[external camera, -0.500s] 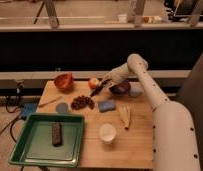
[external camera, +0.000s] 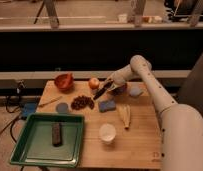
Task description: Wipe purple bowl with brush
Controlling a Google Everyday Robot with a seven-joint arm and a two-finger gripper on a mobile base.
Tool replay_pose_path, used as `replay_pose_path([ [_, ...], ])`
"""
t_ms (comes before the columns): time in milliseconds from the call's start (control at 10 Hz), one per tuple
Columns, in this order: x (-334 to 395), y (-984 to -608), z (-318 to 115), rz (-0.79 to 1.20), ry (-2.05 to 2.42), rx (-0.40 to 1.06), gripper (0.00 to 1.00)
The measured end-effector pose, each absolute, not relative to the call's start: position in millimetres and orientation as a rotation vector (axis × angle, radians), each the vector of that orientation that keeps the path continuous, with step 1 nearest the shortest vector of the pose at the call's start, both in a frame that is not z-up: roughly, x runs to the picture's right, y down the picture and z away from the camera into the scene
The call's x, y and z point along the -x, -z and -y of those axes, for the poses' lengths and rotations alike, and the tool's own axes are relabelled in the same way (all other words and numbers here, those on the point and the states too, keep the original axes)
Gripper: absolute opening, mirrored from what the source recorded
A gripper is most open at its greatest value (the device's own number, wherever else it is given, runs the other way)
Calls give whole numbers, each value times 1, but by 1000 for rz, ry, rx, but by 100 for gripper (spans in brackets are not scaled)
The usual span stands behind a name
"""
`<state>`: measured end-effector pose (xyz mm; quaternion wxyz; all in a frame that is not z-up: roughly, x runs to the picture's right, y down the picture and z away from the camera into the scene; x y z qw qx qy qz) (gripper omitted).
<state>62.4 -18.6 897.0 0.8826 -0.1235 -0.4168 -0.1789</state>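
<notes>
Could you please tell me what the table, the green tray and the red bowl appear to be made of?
Table: likely wood, matte; warm tan, unpainted look. Tray: probably plastic; even green with a slight sheen. Red bowl: plastic or glazed ceramic, glossy; cannot tell which. The gripper holds the brush at the purple bowl.

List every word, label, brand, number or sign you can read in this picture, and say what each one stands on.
None: no text can be read anywhere in this view.
The green tray, white cup, red bowl and purple bowl show no lettering.
The gripper, holding the brush at the purple bowl on the far side of the table, shows no marking either.
</notes>
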Motion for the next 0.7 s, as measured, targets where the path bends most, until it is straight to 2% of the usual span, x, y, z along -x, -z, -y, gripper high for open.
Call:
replay_pose_path([
  [700, -100, -876, 32, 816, 337, 196, 0],
])
